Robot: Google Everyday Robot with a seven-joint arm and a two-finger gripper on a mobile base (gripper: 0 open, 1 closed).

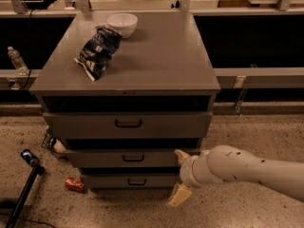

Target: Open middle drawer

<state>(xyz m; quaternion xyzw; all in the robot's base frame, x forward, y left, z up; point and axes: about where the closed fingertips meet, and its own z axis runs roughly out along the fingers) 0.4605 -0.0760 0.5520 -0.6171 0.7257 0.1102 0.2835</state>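
The grey cabinet has three drawers. The middle drawer (99,158) is a low, wide grey front with a small dark bar handle (133,158); it sits slightly forward with a dark gap above it. My gripper (174,178) is at the cabinet's lower right, open, its cream fingers (181,155) spread one above the other. The upper finger overlaps the right end of the middle drawer front. The lower finger hangs near the floor beside the bottom drawer (109,181). Nothing is held.
The taller top drawer (85,125) has a wider handle. A chip bag (98,50) and a white bowl (122,23) lie on the cabinet top (166,56). A red can (74,184), a blue can (28,156) and a dark pole (21,198) are on the floor to the left. A water bottle (17,61) stands at far left.
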